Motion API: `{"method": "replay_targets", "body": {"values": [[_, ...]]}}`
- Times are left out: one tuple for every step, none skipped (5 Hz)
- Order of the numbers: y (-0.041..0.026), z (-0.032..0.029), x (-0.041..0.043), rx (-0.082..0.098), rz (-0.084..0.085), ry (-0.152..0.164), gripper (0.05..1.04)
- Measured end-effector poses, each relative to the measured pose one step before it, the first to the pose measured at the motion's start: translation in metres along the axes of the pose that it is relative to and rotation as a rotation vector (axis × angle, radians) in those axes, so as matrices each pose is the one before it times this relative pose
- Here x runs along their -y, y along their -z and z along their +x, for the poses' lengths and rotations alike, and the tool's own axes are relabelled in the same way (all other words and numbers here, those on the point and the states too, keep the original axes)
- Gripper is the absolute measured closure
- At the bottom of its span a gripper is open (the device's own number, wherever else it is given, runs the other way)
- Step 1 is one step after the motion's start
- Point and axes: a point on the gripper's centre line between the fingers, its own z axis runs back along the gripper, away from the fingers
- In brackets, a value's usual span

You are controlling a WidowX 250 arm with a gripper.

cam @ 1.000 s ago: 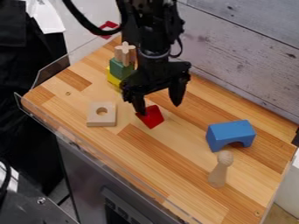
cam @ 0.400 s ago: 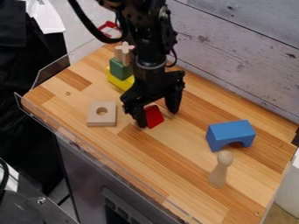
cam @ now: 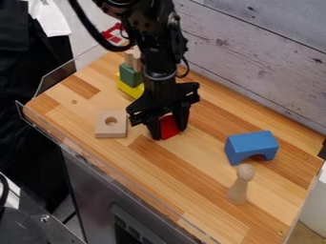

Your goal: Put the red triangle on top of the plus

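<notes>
1. Camera view: the black claw (cam: pixel 170 134) points down at the middle of the wooden counter (cam: pixel 197 167). It is pinching the red triangle block (cam: pixel 169 127), with one finger on each side.
2. The red block is low down, at the counter top. The claw hides part of it, so I can't see its whole shape.
3. The job looks less than half done. The claw has got to the block, and that part seems good. The block is not on the plus.
4. The light wood plus (cam: pixel 129 58) sits on a green block (cam: pixel 130 75), and that sits on a yellow block (cam: pixel 128 88). The arm hides some of the plus.
5. What is left: lift the red block, take it over to the stack, set it down on the plus and let go. The plus looks small on top, so the block might tip off, or a bump might knock the stack down.
6. The counter is made of smooth wood strips, some light and some darker brown. A clear edge (cam: pixel 64 74) goes along its side.
7. Near the claw is a flat, pale wood square with a round hole (cam: pixel 102 128). Well apart from it is a blue block with an arch cut out (cam: pixel 251 143). Just beside that stands a pale wood peg with a round head (cam: pixel 238 188).
</notes>
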Motion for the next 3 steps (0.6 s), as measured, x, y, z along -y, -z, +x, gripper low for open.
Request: {"method": "replay_targets", "body": {"values": [[-0.01636, -0.00863, -0.0091, -0.0194, 0.0129, 0.1463, 0.533], [-0.03771, -0.00173, -0.01095, 0.0339, 0.0111, 0.1737, 0.533], [-0.02775, 0.00166, -0.02, -0.0354, 0.0259, 0.2133, 0.533]]}}
